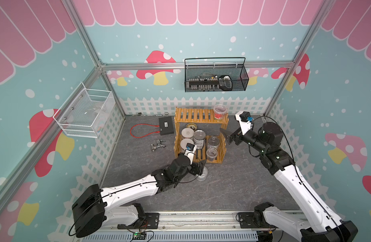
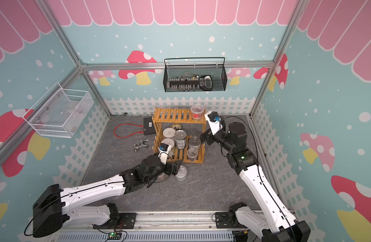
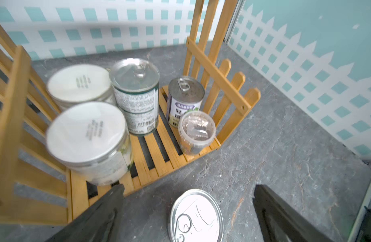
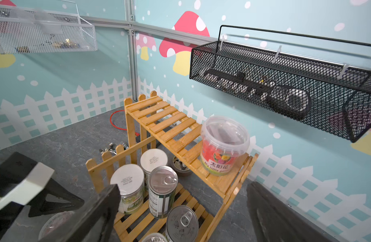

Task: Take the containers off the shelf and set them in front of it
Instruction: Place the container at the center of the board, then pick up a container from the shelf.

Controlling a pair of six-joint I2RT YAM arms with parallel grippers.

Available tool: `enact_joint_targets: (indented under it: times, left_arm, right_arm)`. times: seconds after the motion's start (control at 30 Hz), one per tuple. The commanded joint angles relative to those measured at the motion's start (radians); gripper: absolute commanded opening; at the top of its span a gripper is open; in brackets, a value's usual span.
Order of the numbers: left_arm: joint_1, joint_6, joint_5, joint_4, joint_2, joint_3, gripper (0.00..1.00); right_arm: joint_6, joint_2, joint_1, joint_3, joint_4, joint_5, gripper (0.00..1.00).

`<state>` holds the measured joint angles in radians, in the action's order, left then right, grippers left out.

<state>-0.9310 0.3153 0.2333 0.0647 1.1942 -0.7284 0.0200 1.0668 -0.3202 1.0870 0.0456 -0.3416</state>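
The shelf (image 1: 199,117) stands at the back middle in both top views. Its top tier carries a clear tub with a red label (image 1: 220,112) (image 4: 223,146). On the low tier are two white-lidded cans (image 3: 86,132) (image 3: 78,82), a tall tin (image 3: 136,94), a shorter tin (image 3: 185,98) and a clear tub (image 3: 196,130). One metal-lidded container (image 3: 196,215) (image 2: 181,172) stands on the floor before the shelf. My left gripper (image 3: 188,187) is open, its jaws wide well above that container. My right gripper (image 1: 229,137) hangs open, empty, by the shelf's right end.
A black box (image 1: 166,125) with a red cable loop (image 1: 138,131) and a metal tap (image 1: 157,144) lie left of the shelf. A white mesh basket (image 1: 86,113) hangs on the left wall, a black wire basket (image 1: 216,79) on the back wall.
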Motion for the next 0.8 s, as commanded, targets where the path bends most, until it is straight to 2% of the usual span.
enact_joint_targets:
  times: [0.0,0.2,0.3,0.77]
  left_arm:
    - [0.072,-0.075,-0.184,-0.016,-0.061,-0.032,0.99]
    - [0.203,-0.09,-0.35,-0.001,-0.131,-0.043,0.99]
    - [0.247,-0.082,-0.406,0.008,-0.145,-0.042,0.99]
    - [0.287,-0.069,-0.449,0.033,-0.154,-0.022,0.99]
  right_arm:
    - [-0.016,0.067,0.003,0.069,-0.024,0.05,0.99]
    - [0.001,0.22,0.006,0.194,-0.033,0.095,0.99]
    - [-0.021,0.294,0.023,0.24,-0.046,0.07,0.99]
    - [-0.057,0.419,0.053,0.312,-0.048,0.017,0.98]
